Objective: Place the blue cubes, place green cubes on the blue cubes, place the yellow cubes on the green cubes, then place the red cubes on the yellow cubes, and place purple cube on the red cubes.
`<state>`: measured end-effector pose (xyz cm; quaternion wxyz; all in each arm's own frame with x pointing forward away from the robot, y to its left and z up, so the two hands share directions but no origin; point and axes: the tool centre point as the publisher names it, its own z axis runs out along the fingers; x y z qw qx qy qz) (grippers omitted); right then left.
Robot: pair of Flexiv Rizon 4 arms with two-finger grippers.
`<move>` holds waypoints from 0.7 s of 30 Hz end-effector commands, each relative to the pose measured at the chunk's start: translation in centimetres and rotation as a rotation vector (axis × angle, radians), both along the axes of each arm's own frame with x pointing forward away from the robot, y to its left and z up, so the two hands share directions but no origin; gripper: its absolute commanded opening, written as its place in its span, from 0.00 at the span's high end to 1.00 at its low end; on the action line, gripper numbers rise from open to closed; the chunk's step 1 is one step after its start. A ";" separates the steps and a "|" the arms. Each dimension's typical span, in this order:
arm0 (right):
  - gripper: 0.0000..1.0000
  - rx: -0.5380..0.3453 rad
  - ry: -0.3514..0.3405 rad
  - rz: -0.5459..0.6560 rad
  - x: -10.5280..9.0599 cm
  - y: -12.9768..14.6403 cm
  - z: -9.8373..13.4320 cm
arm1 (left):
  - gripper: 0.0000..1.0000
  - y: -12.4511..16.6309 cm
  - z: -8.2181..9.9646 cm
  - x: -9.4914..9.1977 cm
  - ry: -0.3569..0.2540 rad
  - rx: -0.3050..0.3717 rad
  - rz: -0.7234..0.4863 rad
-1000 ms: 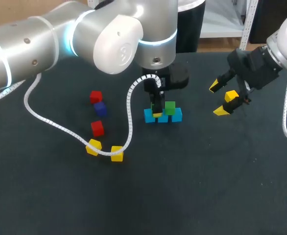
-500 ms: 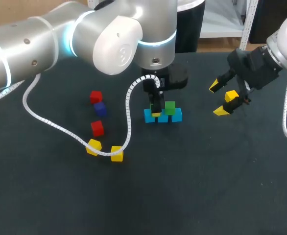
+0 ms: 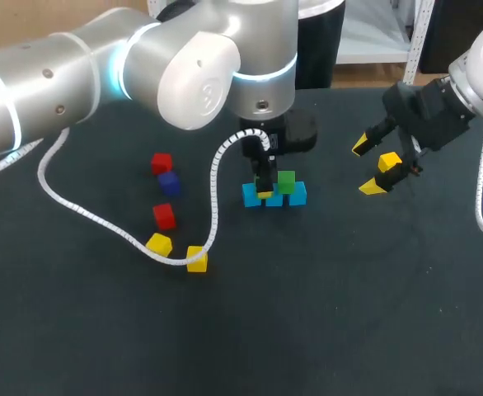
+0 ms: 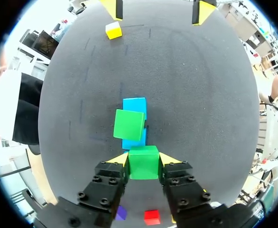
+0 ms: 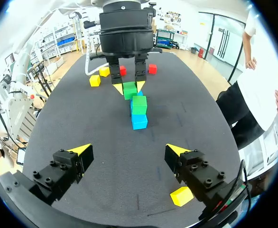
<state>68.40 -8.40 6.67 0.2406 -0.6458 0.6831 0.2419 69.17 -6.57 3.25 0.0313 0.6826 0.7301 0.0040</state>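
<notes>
Three blue cubes (image 3: pixel 297 195) form a short row mid-table. One green cube (image 3: pixel 286 181) sits on top toward the row's right end. My left gripper (image 3: pixel 263 186) stands upright over the left end, shut on a second green cube (image 4: pixel 143 162) that is level with the first (image 4: pixel 128 124); contact with the blue cubes (image 4: pixel 135 106) cannot be judged. Two red cubes (image 3: pixel 161 162) (image 3: pixel 164 216), a purple cube (image 3: pixel 168 182) and two yellow cubes (image 3: pixel 158 244) (image 3: pixel 196 261) lie to the left. My right gripper (image 3: pixel 368 167) hangs open at the right, holding nothing.
A third yellow cube (image 3: pixel 390 161) lies on the table by my right gripper's fingers, also seen as the yellow cube (image 5: pixel 181 195) in the right wrist view. The left arm's white coiled cable (image 3: pixel 101 216) trails across the table past the loose cubes.
The coiled cable has slid a little by the left yellow cubes. Both grippers and the stacked cubes stay where they were.
</notes>
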 end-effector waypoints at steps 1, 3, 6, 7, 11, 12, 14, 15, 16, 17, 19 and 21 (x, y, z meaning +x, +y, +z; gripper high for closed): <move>0.00 0.002 -0.001 0.000 0.0 0.0 0.0 | 1.00 -0.1 0.0 0.3 0.005 0.005 -0.001; 0.00 0.002 -0.001 0.000 0.0 0.0 0.0 | 1.00 -0.1 0.0 0.4 0.004 0.006 -0.002; 0.00 0.002 -0.001 0.000 0.0 0.0 0.0 | 1.00 -0.1 0.0 0.5 0.004 0.007 -0.003; 0.00 0.002 -0.001 0.000 0.0 0.0 0.0 | 1.00 0.0 0.0 0.6 0.004 0.008 -0.003; 0.00 0.002 -0.001 0.000 0.0 0.0 0.0 | 1.00 0.0 0.0 0.8 0.001 0.012 -0.007; 0.00 0.002 -0.001 0.000 0.0 0.0 0.0 | 1.00 0.0 0.0 0.9 0.001 0.013 -0.008; 0.00 0.002 -0.001 0.000 0.0 0.0 0.0 | 1.00 0.0 0.0 1.0 0.001 0.014 -0.011; 0.00 0.002 -0.001 0.000 0.0 0.0 0.0 | 1.00 0.0 0.0 1.0 0.001 0.014 -0.012; 0.00 0.002 -0.001 0.000 0.0 0.0 0.0 | 1.00 0.0 0.0 1.1 0.001 0.014 -0.013; 0.00 0.002 -0.001 0.000 0.0 0.0 0.0 | 1.00 0.0 0.0 1.1 0.002 0.014 -0.013; 0.00 0.002 -0.001 0.000 0.0 0.0 0.0 | 1.00 0.0 0.0 1.2 -0.001 0.012 -0.015; 0.00 0.002 -0.001 0.000 0.0 0.0 0.0 | 1.00 -0.1 0.0 1.2 -0.002 0.013 -0.017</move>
